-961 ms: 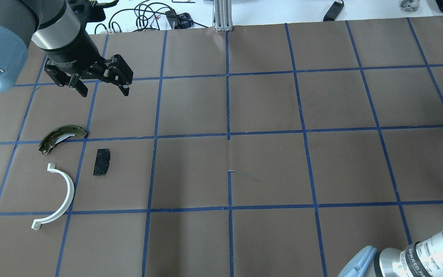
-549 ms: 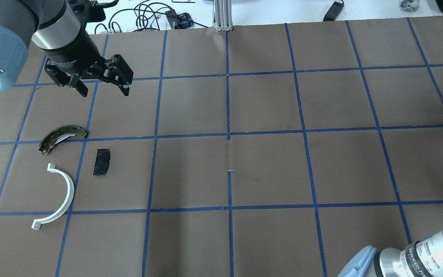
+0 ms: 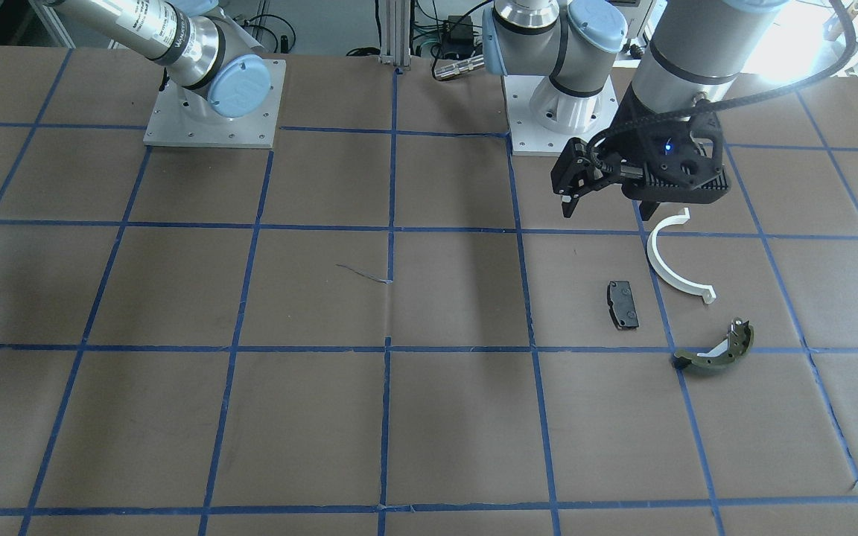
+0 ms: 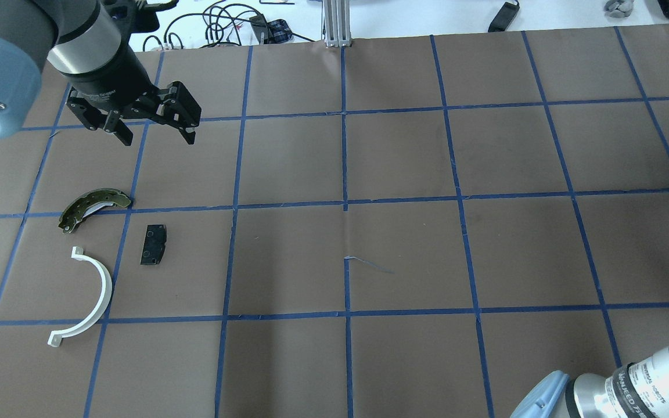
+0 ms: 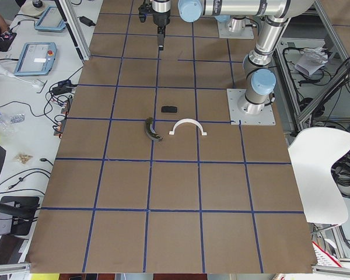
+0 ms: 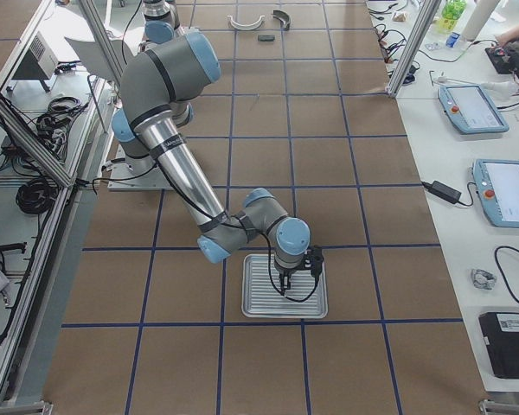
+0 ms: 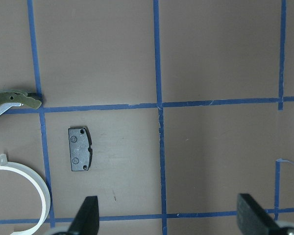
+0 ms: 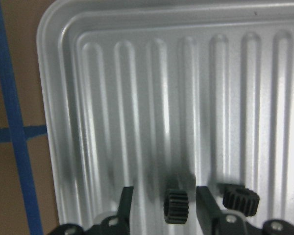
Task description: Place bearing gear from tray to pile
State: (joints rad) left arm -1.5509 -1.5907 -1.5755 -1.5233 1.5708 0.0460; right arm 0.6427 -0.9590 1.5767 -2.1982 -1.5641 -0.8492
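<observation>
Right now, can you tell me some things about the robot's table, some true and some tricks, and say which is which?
1. The left gripper is holding the black pad. False: it hangs open and empty, and the pad lies on the table.
2. The right gripper has a finger on each side of a small gear. True.
3. A second gear lies on the silver tray too. True.
4. The white half-ring lies on top of the olive shoe. False: they lie apart, not touching.
</observation>
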